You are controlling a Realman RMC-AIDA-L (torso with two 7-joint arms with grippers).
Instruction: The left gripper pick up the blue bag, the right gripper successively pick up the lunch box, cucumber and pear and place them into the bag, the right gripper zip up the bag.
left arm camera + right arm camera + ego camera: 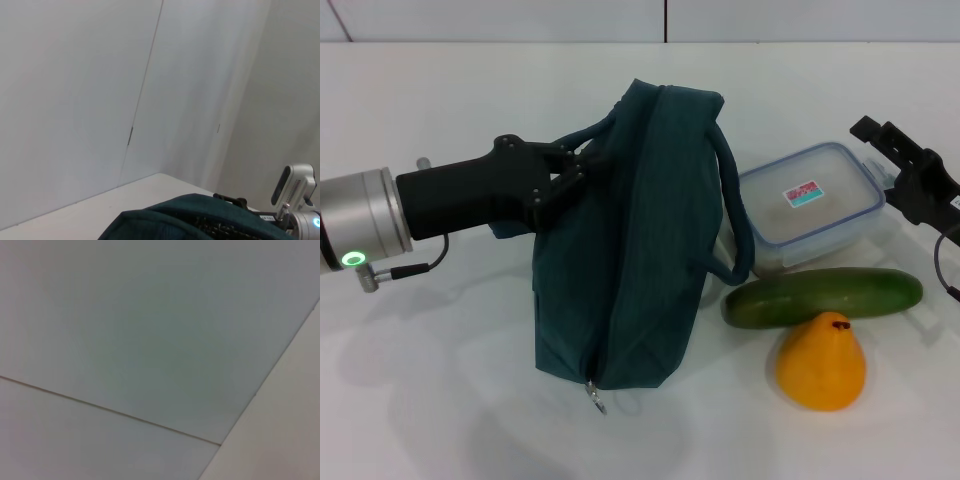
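My left end effector (582, 165), a black two-finger claw on a silver wrist, is clamping the side of the large dark teal-blue soft fabric bag (620, 250), which is standing near the middle of the white desk (440, 400) with its zipper pull hanging at the near end. The fabric looks limp and light, so I judge it will sag unless I am holding the side firmly. My right end effector (905, 165), the black claw, is hovering toward the desk's right edge, just beyond the flat clear plastic lunch box with the blue-rimmed lid (810, 205); I cannot tell whether its fingers are apart. The box seems stiff and slick, so it is best gripped across its rim. The long dark green cucumber (823, 297) and the orange-yellow pear (821, 362) are lying nearer the front edge.
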